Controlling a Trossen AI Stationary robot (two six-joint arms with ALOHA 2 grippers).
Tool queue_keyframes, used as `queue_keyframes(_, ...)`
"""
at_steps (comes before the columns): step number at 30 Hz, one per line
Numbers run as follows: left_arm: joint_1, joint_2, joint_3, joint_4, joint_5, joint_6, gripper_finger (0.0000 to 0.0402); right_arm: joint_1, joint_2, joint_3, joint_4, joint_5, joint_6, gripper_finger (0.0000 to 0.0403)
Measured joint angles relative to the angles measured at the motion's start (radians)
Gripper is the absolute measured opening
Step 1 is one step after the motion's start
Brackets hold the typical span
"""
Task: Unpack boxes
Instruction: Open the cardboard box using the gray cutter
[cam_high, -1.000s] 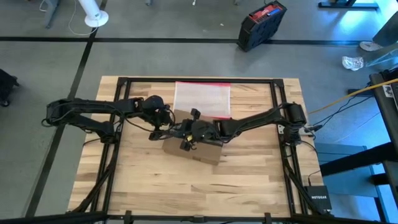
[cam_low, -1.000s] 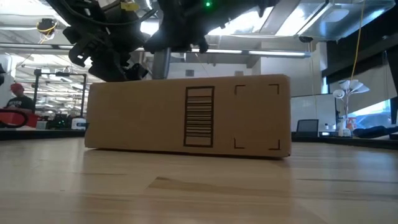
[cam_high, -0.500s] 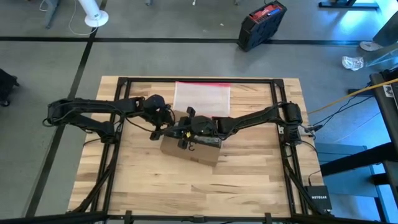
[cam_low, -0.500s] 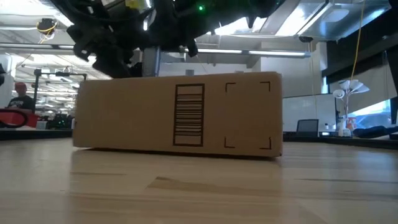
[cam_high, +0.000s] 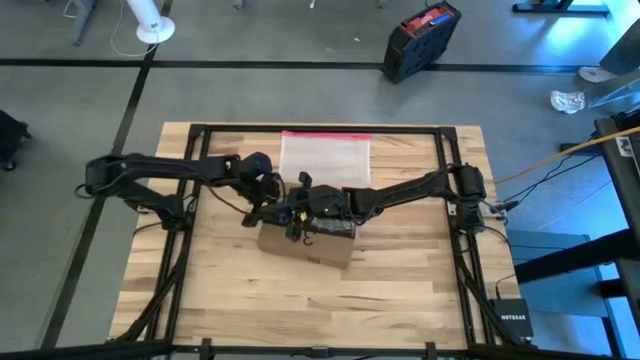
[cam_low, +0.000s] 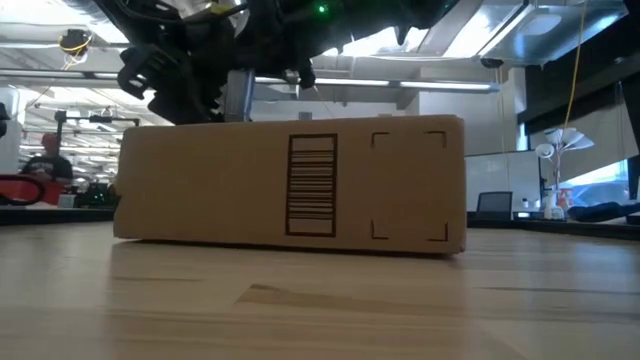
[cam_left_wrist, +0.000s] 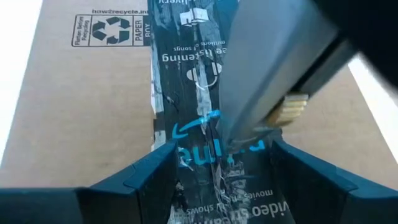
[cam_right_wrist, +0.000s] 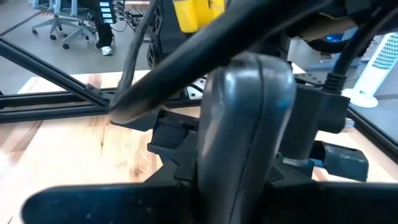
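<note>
One box (cam_high: 307, 243) lies mid-desk (cam_high: 400, 290) under two hands: the left hand (cam_high: 272, 212), fingers (cam_left_wrist: 149, 174) apart, hovers over its single black tape strip (cam_left_wrist: 193, 93), the right hand (cam_high: 298, 222) is clamped on one grey tool (cam_left_wrist: 261, 81) touching that strip, and one clear pouch (cam_high: 325, 158) lies behind.
</note>
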Motion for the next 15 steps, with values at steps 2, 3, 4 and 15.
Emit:
queue_keyframes(2, -0.001, 0.006, -0.001, 0.000, -0.002, -0.001, 0.0249, 0.002, 0.000, 0.000, 0.000, 0.006, 0.000, 0.0063)
queue_keyframes(3, -0.001, 0.006, -0.001, -0.001, -0.002, -0.004, 0.0249, 0.002, 0.000, 0.000, 0.000, 0.010, -0.001, 0.0063)
queue_keyframes(4, -0.001, 0.006, -0.001, -0.002, -0.002, -0.007, 0.0249, 0.008, 0.000, 0.004, -0.005, 0.016, -0.002, 0.0063)
queue_keyframes(15, 0.003, 0.007, -0.001, -0.018, -0.011, -0.004, 0.0249, 0.027, 0.000, 0.095, -0.188, 0.081, -0.057, 0.0063)
